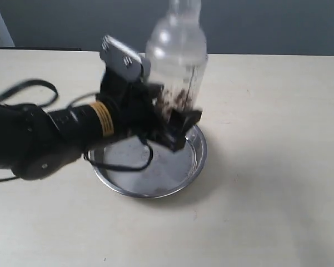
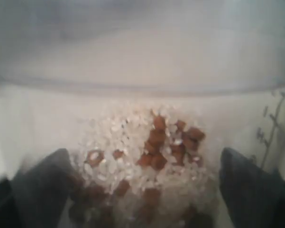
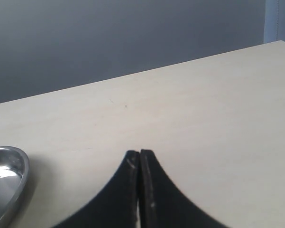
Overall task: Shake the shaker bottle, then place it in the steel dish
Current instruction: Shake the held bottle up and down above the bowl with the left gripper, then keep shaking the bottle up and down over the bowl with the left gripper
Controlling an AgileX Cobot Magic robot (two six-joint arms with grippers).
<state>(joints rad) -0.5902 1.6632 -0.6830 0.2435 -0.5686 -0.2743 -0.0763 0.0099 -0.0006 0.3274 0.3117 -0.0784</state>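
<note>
The shaker bottle (image 1: 177, 50) is held upright above the steel dish (image 1: 195, 158), its frosted dome and small cap at the top of the exterior view, brown beads low inside. My left gripper (image 1: 172, 119) is shut on its lower body. In the left wrist view the bottle (image 2: 147, 95) fills the picture, brown beads (image 2: 156, 142) among pale grains, a dark finger (image 2: 38, 185) on each side. My right gripper (image 3: 140, 153) is shut on nothing over bare table, with the dish rim (image 3: 16, 175) to one side.
The black left arm (image 1: 39, 139) with its cables reaches in from the left of the exterior view over the dish's near-left rim. A pale wooden table (image 1: 267, 194) extends all round, with a grey wall behind its far edge.
</note>
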